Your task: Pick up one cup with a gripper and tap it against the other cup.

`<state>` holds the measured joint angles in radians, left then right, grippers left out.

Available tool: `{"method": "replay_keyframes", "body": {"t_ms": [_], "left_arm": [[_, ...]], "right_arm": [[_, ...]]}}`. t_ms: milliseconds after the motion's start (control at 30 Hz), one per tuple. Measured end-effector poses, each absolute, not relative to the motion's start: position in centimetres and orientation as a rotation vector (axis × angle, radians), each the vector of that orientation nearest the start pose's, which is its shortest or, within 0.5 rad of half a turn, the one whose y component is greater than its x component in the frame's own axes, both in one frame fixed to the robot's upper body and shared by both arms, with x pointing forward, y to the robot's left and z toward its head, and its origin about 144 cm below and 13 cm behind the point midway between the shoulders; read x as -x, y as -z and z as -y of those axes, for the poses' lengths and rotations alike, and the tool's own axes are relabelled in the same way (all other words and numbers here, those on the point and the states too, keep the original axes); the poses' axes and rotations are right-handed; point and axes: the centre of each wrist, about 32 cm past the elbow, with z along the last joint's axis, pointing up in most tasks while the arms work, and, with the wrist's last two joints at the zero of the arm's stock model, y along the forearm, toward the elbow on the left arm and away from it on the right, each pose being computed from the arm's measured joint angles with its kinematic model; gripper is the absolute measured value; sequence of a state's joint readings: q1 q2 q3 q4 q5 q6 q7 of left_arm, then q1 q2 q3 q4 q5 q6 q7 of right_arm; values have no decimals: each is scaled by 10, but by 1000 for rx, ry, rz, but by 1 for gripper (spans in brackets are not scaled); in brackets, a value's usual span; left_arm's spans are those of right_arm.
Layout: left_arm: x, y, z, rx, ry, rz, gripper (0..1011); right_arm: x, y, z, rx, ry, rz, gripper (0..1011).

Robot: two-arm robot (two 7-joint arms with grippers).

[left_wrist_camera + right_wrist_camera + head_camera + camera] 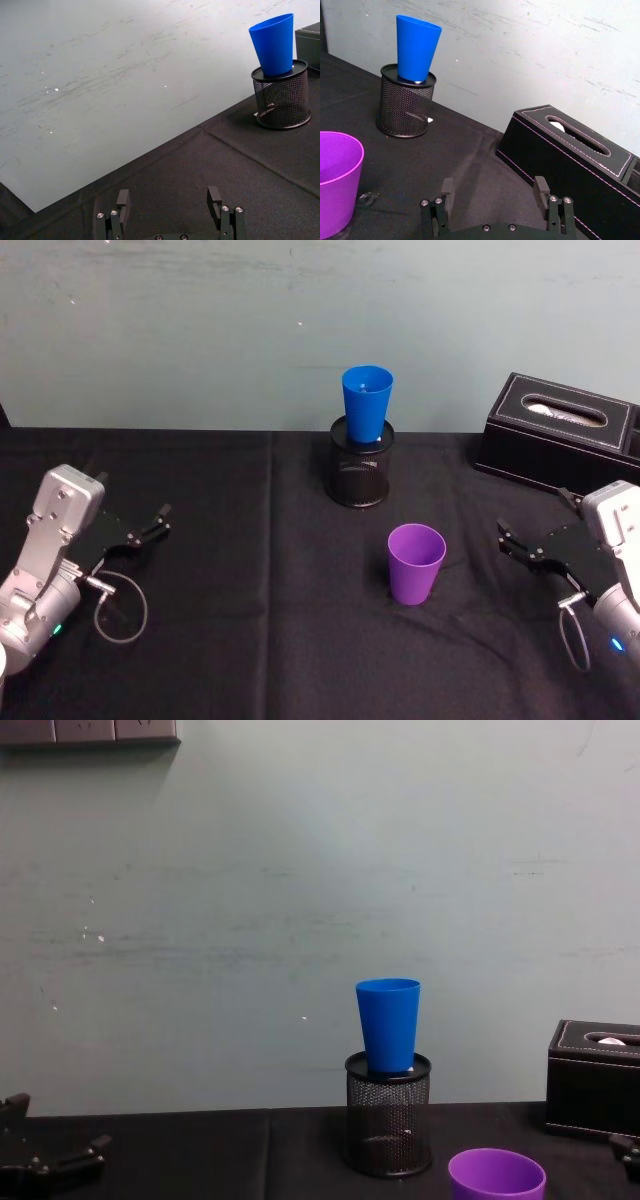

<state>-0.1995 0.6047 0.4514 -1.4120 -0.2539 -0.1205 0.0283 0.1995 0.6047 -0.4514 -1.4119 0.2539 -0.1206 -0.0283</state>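
The purple cup (415, 562) stands upright on the black cloth near the table's middle, also seen in the right wrist view (335, 180) and chest view (497, 1176). Behind it, the blue cup (366, 404) sits upright on the flat top of an upturned black mesh holder (360, 475); the blue cup (274, 43) (416, 47) (389, 1024) appears in the other views too. My right gripper (512, 540) hovers open to the right of the purple cup, empty (493, 192). My left gripper (150, 523) rests open at the far left, empty (169, 200).
A black tissue box (560, 430) stands at the back right, close behind the right gripper. A pale wall runs along the table's far edge. Grey cables loop under each wrist.
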Motion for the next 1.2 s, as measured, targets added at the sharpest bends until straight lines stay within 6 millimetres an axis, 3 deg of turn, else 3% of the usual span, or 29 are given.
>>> {"method": "replay_keyframes", "body": {"t_ms": [333, 767, 1200], "left_arm": [[-489, -1140, -310, -304, -1248, 285, 1011], [-489, -1140, -310, -304, -1248, 285, 1011], [-489, -1140, -310, -305, -1248, 285, 1011]], "right_arm": [[-486, -1144, 312, 290, 1237, 262, 1003], [-463, -1151, 321, 227, 1154, 151, 1003], [-448, -1141, 325, 172, 1080, 100, 1003]]}}
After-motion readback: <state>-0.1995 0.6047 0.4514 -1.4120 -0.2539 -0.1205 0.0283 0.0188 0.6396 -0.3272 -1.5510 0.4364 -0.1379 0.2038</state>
